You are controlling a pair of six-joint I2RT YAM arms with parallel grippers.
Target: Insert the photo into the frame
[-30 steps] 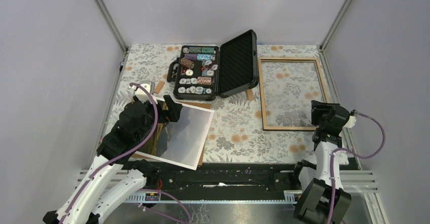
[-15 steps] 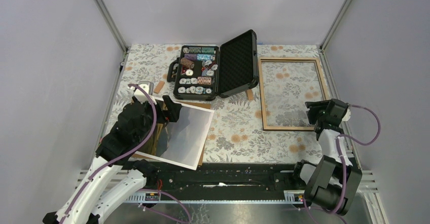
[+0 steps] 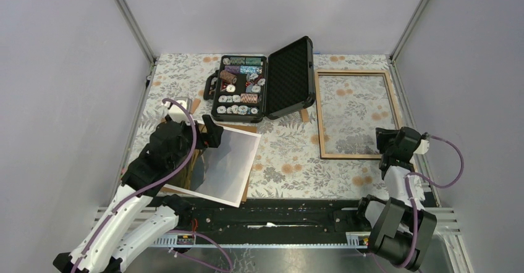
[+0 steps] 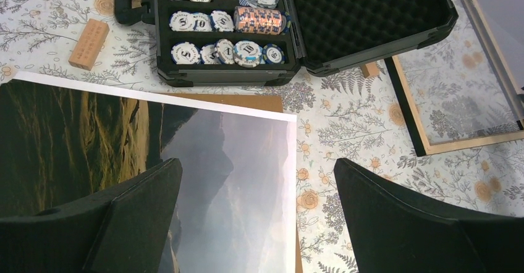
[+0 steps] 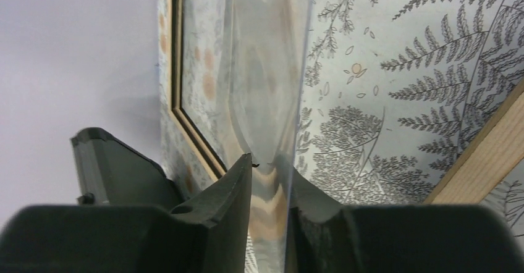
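Top external view, nearest first. Left hand (image 4: 256,162) hovers over the photo (image 4: 235,180), fingers spread wide, nothing in them. Photo lies picture-up at the near left of the counter (image 3: 290,155), on the brown backing board (image 4: 247,102). A strip of board shows past its far edge.

Right hand (image 5: 270,169) sits at the near right corner of the frame (image 3: 319,112). Its fingers are narrow, one on each side of a clear pane (image 5: 272,69) seen edge-on. Frame lies flat at the far right, wood side up, well apart from the photo. Beyond, at the far middle: an open poker chip case (image 4: 371,20) and a small wood block (image 4: 89,43).

Step in hand, as I read it: the right hand is taking hold at the frame corner while the left hovers above the print.
- Close gently; the pane looks slick and thin.
- Hold near the corner so the frame's opening is left free.
- Pinch the print by its white border only, then carry it flat across.

Unclear:
- Whether the pads actually press the pane: can't tell.
- Whether the pane sits in the frame or is tipped up from it: can't tell.
- Left arm covers the photo's near left part from above.
- Frame's front face not visible.
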